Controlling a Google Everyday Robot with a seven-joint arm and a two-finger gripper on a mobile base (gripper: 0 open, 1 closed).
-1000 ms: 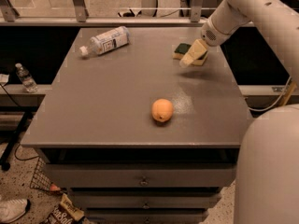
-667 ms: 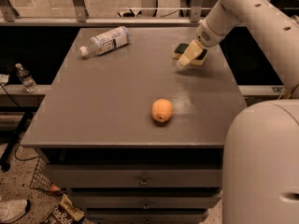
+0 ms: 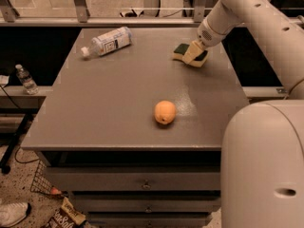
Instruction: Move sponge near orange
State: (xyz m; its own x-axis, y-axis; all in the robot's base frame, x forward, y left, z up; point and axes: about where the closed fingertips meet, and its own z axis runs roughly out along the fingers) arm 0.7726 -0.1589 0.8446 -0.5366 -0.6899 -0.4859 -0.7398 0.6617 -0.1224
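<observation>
The sponge, dark green on top with pale yellow foam below, lies on the grey table near its far right corner. My gripper comes down from the white arm at the upper right and sits right on the sponge, covering its middle, with green showing on both sides. The orange rests on the table nearer the front, well apart from the sponge and a little to its left.
A clear plastic water bottle lies on its side at the table's far left. The robot's white body fills the lower right. A small bottle stands off the table at the left. Drawers are below the tabletop.
My gripper has shifted slightly left over the sponge. The sponge has shifted slightly left; the orange and the bottle have not moved.
</observation>
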